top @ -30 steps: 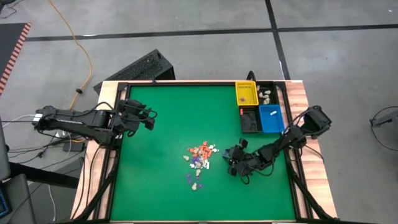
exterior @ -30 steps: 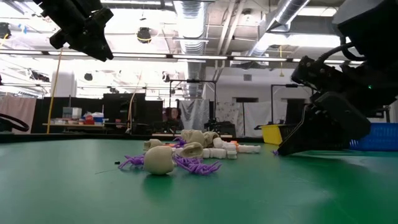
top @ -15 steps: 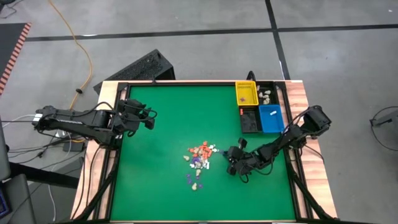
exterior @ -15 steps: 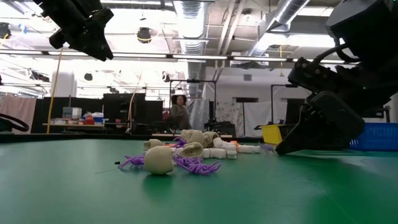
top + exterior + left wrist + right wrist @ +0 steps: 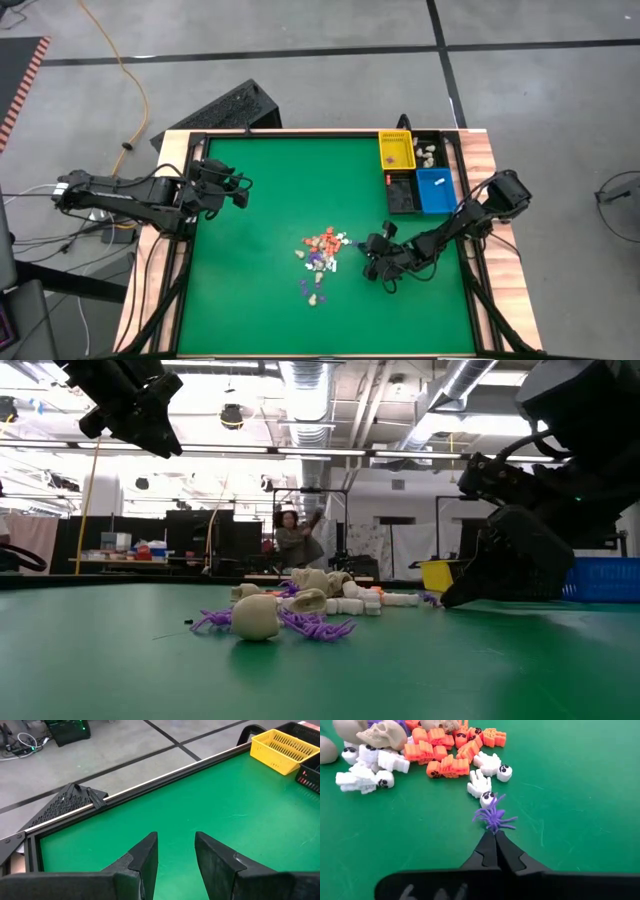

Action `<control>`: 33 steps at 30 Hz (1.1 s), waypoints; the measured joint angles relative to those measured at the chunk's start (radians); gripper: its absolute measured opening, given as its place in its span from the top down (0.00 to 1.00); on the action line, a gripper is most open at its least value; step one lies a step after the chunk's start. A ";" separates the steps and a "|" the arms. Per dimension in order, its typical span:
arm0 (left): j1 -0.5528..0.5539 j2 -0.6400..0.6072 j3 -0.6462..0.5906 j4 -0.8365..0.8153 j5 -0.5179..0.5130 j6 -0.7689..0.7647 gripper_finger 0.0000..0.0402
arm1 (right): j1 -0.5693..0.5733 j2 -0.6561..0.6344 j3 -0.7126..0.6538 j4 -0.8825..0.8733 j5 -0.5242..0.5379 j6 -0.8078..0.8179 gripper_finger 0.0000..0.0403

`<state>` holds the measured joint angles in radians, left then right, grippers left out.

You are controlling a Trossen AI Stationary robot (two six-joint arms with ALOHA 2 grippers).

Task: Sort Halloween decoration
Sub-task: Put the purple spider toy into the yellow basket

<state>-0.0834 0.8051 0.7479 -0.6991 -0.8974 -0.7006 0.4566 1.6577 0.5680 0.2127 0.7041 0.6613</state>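
The right gripper (image 5: 495,833) is low on the green felt table (image 5: 260,200), its two dark fingers pressed together on a leg of a small purple plastic spider (image 5: 494,818), which lies on the felt at their tips. Just behind the spider lie white skeleton figures (image 5: 482,782), then a heap of orange-red skeleton figures (image 5: 447,751) and cream skulls (image 5: 384,735). This pile (image 5: 320,255) is in the middle of the table. The left gripper (image 5: 175,851) hangs above the table's left part with fingers apart, holding nothing. At the far right corner stand a yellow plastic bin (image 5: 395,151), a blue bin (image 5: 435,191) and black bins (image 5: 402,194).
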 joint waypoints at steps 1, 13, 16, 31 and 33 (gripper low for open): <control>0.000 0.000 0.000 0.000 0.000 0.000 0.70 | -0.001 -0.001 0.005 0.001 0.005 -0.001 0.99; 0.000 0.000 0.000 -0.003 0.001 0.000 0.70 | -0.071 -0.142 0.013 -0.143 0.132 -0.007 0.99; 0.000 0.000 0.000 -0.010 0.002 0.000 0.70 | -0.103 -0.182 0.013 -0.180 0.122 -0.026 0.99; 0.000 0.000 0.000 -0.018 0.000 -0.001 0.70 | -0.063 -0.113 0.014 -0.001 -0.137 -0.278 0.62; 0.000 0.001 0.000 -0.021 0.001 -0.001 0.70 | -0.065 -0.084 0.015 0.010 -0.137 -0.278 0.55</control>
<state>-0.0837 0.8058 0.7479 -0.7197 -0.8961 -0.7017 0.3918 1.5733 0.5826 0.2225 0.5670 0.3832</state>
